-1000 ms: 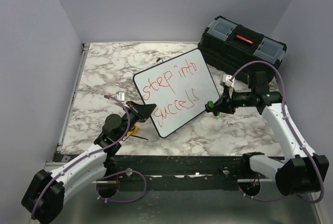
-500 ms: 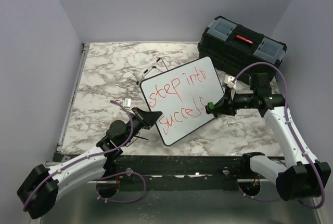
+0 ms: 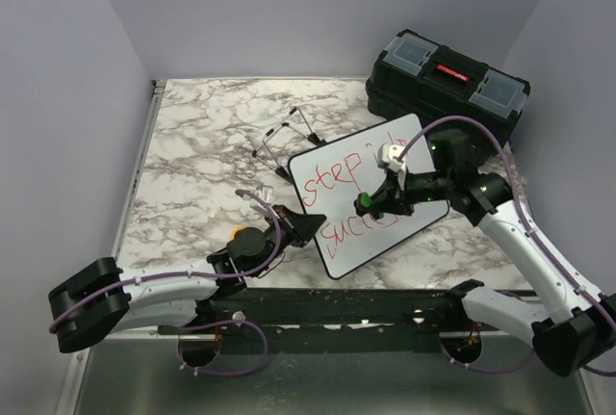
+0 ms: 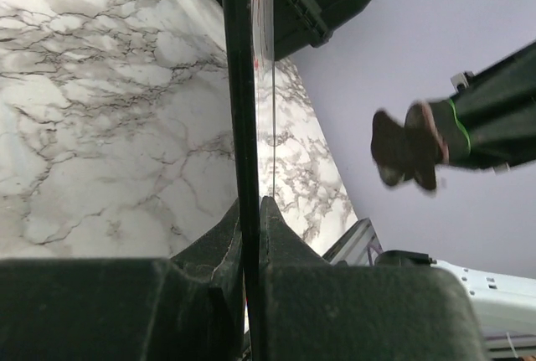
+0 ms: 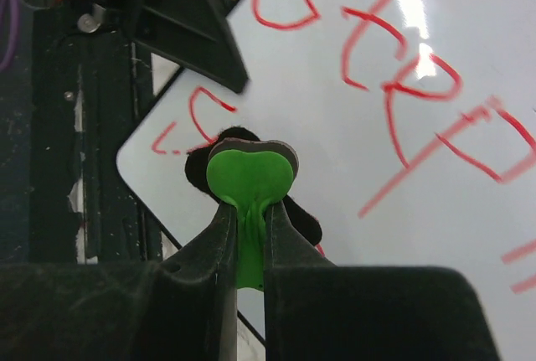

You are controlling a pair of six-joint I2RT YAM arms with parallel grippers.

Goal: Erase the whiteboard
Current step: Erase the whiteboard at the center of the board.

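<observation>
The whiteboard (image 3: 332,205) is tilted up off the marble table, with red handwriting on its face. My left gripper (image 3: 306,227) is shut on its left rim. In the left wrist view the board is edge-on (image 4: 239,85) and runs down between my left gripper's (image 4: 249,206) jaws. My right gripper (image 3: 366,205) is shut on a green eraser (image 5: 249,172) with a dark felt pad. It holds the eraser in front of the lower line of writing on the whiteboard (image 5: 377,168). From the left wrist, the eraser (image 4: 406,147) shows a gap to the board.
A black toolbox (image 3: 448,83) sits at the back right, just behind the right arm. The thin black wire easel stand (image 3: 284,141) rests on the marble behind the board. A small orange object (image 3: 237,233) lies by the left wrist. Black rails run along the table's near edge.
My left gripper has carried the board right and nearer, off the wire stand, which now shows. My right gripper has swung left with the eraser, from beside the board to over its writing.
</observation>
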